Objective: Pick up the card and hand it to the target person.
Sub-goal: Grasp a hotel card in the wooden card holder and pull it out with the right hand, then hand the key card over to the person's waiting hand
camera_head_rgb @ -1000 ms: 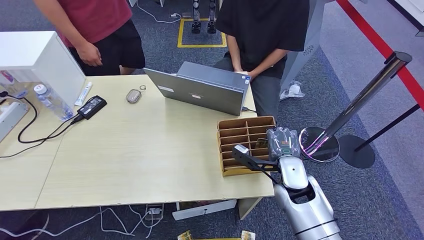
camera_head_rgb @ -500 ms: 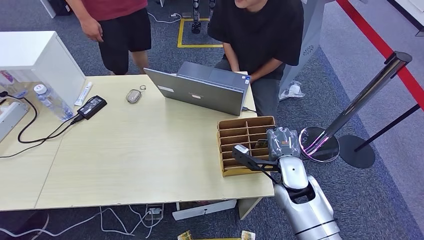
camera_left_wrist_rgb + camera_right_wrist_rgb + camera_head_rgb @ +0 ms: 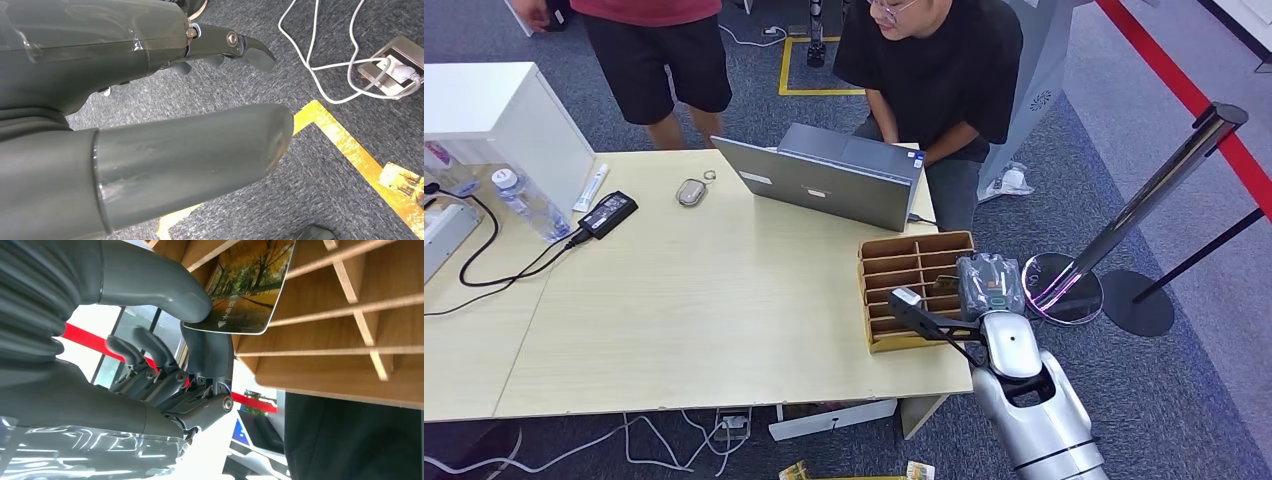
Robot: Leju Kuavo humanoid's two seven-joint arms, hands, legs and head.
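Observation:
The card [image 3: 250, 285] shows autumn trees and stands in a slot of the cardboard organizer [image 3: 904, 260] at the table's front right corner. My right hand [image 3: 165, 365] pinches the card's edge between the thumb [image 3: 170, 295] and a finger; the other fingers are curled behind. In the head view the right hand [image 3: 990, 285] hangs at the organizer's right side, with the card [image 3: 944, 286] just left of it. A person in a black shirt [image 3: 934, 70] sits behind the laptop. My left hand [image 3: 125, 50] hangs over the carpet, holding nothing, its fingers apart.
A grey laptop [image 3: 824, 185] stands open behind the organizer. A person in a red shirt [image 3: 659, 50] stands at the table's far side. A power adapter [image 3: 607, 213], a bottle [image 3: 519, 200] and a white box [image 3: 494, 110] are at the left. A stanchion [image 3: 1144, 200] stands to the right.
The person in red has stepped back from the table. The person in black has leaned forward into view. My right hand stays at the organizer, holding the card.

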